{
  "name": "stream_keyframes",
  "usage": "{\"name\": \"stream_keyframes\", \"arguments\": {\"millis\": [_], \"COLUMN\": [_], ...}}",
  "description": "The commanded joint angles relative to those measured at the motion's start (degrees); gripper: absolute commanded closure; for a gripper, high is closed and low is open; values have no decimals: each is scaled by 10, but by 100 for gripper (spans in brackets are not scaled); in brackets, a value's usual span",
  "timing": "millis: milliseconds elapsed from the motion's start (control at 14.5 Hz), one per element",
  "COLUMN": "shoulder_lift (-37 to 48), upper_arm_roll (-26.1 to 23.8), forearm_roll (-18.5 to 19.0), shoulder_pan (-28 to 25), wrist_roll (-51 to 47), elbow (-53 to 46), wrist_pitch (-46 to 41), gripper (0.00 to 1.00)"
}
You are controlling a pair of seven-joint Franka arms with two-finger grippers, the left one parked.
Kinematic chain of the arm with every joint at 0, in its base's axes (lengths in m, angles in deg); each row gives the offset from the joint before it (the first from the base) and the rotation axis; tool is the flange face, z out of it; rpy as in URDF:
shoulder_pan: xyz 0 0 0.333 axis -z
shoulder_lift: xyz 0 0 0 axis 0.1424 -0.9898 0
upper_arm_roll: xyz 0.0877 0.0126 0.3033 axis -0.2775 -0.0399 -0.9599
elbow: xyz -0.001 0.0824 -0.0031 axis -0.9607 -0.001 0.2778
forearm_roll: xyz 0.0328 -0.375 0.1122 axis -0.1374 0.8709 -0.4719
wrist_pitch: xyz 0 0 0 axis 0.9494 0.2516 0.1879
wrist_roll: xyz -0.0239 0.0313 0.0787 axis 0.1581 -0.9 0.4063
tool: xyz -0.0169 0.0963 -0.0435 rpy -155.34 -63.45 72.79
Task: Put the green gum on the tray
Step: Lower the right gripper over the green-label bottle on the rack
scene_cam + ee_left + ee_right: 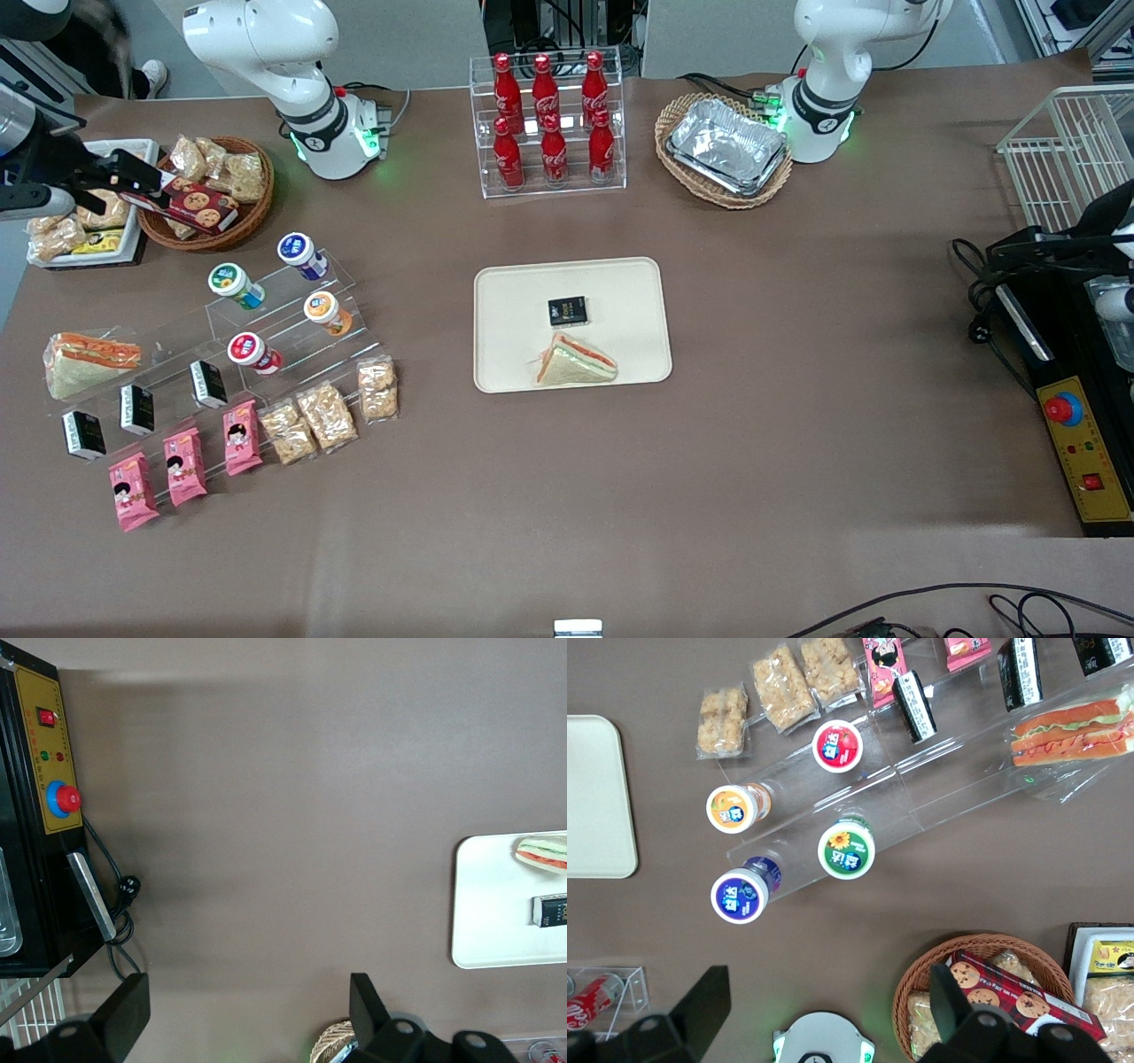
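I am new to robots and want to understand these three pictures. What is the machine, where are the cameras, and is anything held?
Two white robot arms stand at a brown table, and only one works. One picture looks from the front. The other two come from cameras on the arms' wrists. The working arm's gripper hovers open near the snack basket, holding nothing. The green gum sits on a clear rack with three other jars. The tray holds a sandwich and a black packet.

Green-lidded green gum (236, 285) lies tilted on a clear stepped rack, well apart from the cream tray (509, 301).
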Motion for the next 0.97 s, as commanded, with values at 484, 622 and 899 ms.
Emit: {"name": "stream_keyframes", "arguments": {"millis": [484, 622, 899], "shoulder_lift": [7, 5, -24], "upper_arm_roll": [-8, -8, -8], "forearm_roll": [20, 32, 35], "shoulder_pan": [-3, -4, -3], "wrist_roll": [2, 2, 1], "elbow": [86, 130, 181], "wrist_pitch": [91, 141, 228], "gripper": [0, 0, 0]}}
